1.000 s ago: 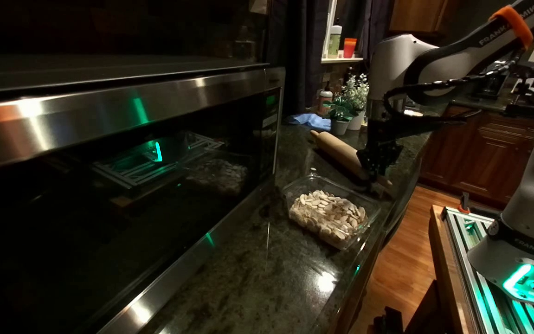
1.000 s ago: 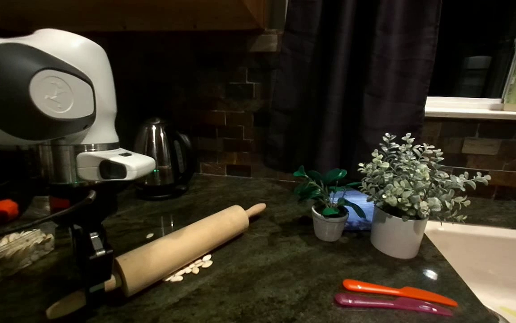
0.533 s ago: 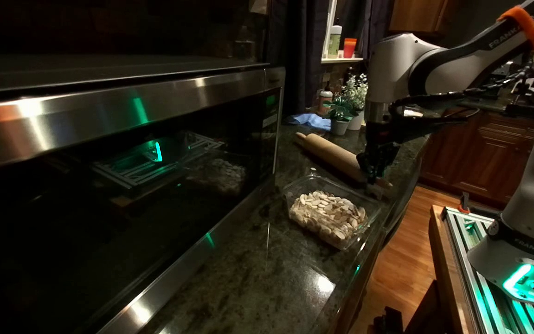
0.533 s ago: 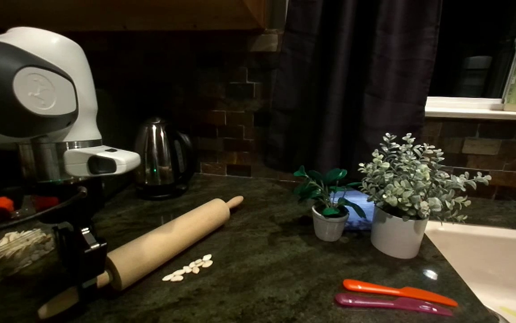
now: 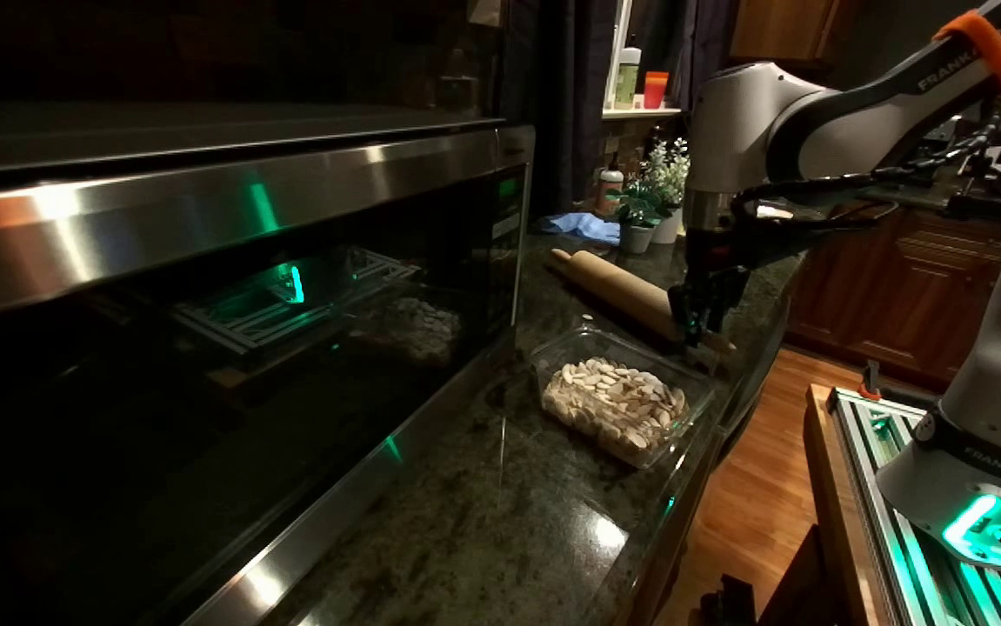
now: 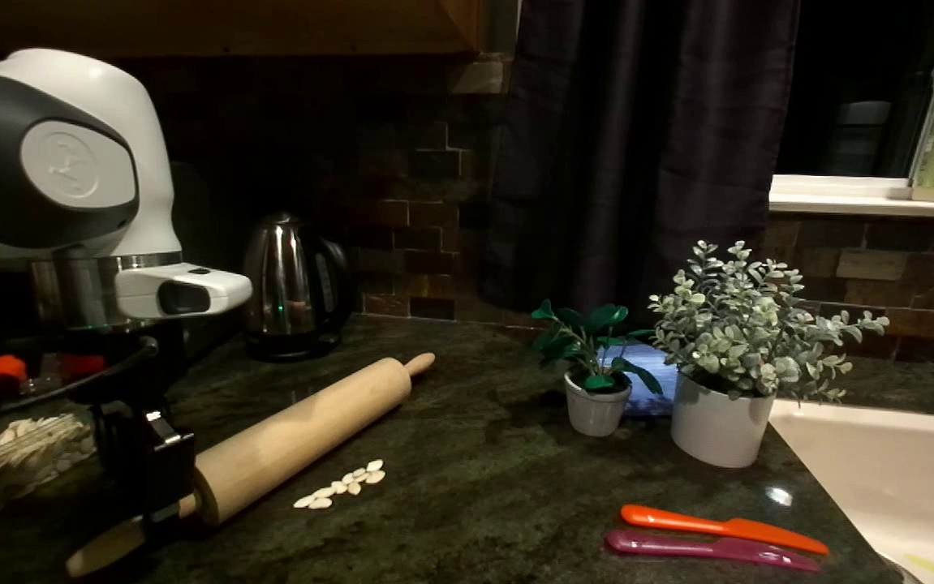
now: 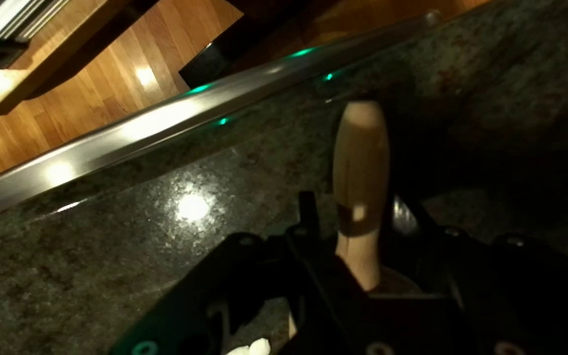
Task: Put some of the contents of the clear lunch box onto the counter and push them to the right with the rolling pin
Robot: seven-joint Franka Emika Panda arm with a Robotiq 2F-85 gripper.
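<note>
Orange knife [image 6: 718, 526] and purple knife [image 6: 710, 548]: foremost in an exterior view, side by side on the surface [image 6: 507, 519], blades to the right.
End effector [image 7: 354, 199]: low over the surface at the nearer handle [image 7: 361, 172] of the rolling pin [image 6: 304, 438]; fingers [image 7: 308, 212] parted around it, with a strip of surface showing between one finger and the wood in the wrist view; too dark to tell whether the other finger touches.
Loose contents [image 6: 340, 487]: a short, uneven row of pale, flat pieces on the surface, between the pin and the knives, apart from both.
Rolling pin: lying on the surface, slanting back and right from the end effector to its far handle [image 6: 422, 363].
Clear lunch box [image 5: 630, 349]: on the surface near the end effector in both exterior views, a heap [image 5: 613, 396] of the same pale pieces inside.
White sink [image 6: 872, 454]: on the right, past the knives.
Small potted plant [image 6: 596, 410] and larger potted plant [image 6: 742, 349]: next to each other, left of the sink.
Steel kettle [image 6: 284, 284]: farther back on the left, beyond the pin.
Dark curtain [image 6: 645, 162]: hanging behind the plants.
</note>
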